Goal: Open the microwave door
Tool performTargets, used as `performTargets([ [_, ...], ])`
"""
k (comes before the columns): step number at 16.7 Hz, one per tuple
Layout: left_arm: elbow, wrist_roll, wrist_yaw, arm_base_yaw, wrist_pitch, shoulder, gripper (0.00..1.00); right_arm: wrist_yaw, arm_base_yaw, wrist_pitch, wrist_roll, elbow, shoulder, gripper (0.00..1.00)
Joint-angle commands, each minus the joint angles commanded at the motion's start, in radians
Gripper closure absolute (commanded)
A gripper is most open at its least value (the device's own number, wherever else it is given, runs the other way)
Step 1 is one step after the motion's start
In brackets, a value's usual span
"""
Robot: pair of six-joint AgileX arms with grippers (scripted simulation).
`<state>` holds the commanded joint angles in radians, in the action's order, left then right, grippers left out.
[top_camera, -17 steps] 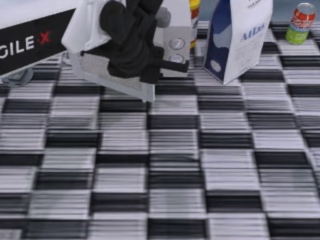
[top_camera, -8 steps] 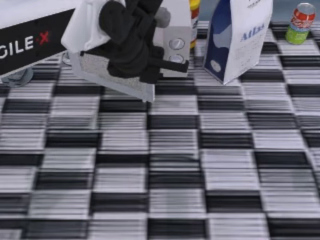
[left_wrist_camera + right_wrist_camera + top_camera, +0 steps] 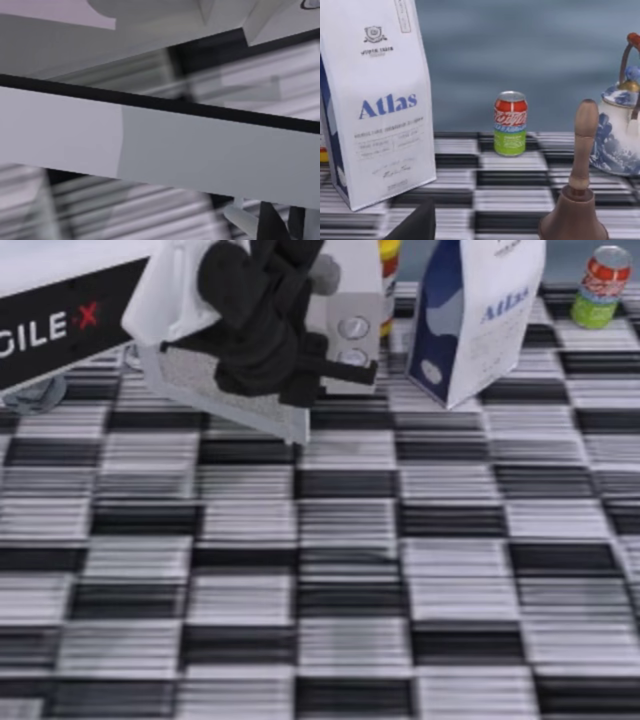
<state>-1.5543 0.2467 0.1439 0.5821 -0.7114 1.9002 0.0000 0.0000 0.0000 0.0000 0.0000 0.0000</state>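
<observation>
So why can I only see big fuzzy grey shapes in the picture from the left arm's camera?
Left wrist view: the camera sits right against the thin light grey microwave door, so it looks blurred. Top view: the black left gripper reaches over that door. Right wrist view: the red-and-green soda can shows sharply.

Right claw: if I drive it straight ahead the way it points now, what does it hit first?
Probably the can. In the right wrist view the line ahead runs over bare table, between the carton and the bell. Depth is unclear, and the bell stands nearer, close beside that line.
</observation>
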Motion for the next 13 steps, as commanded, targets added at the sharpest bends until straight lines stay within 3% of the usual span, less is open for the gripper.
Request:
performTargets([
  [4,0.004,0.001,-0.007,0.005,0.002,0.001,1.0,0.0,0.0,0.0,0.0,0.0,0.0,0.0],
  [13,0.111,-0.123,-0.07,-0.029,0.04,-0.084,1.0,0.0,0.0,0.0,0.0,0.0,0.0,0.0],
])
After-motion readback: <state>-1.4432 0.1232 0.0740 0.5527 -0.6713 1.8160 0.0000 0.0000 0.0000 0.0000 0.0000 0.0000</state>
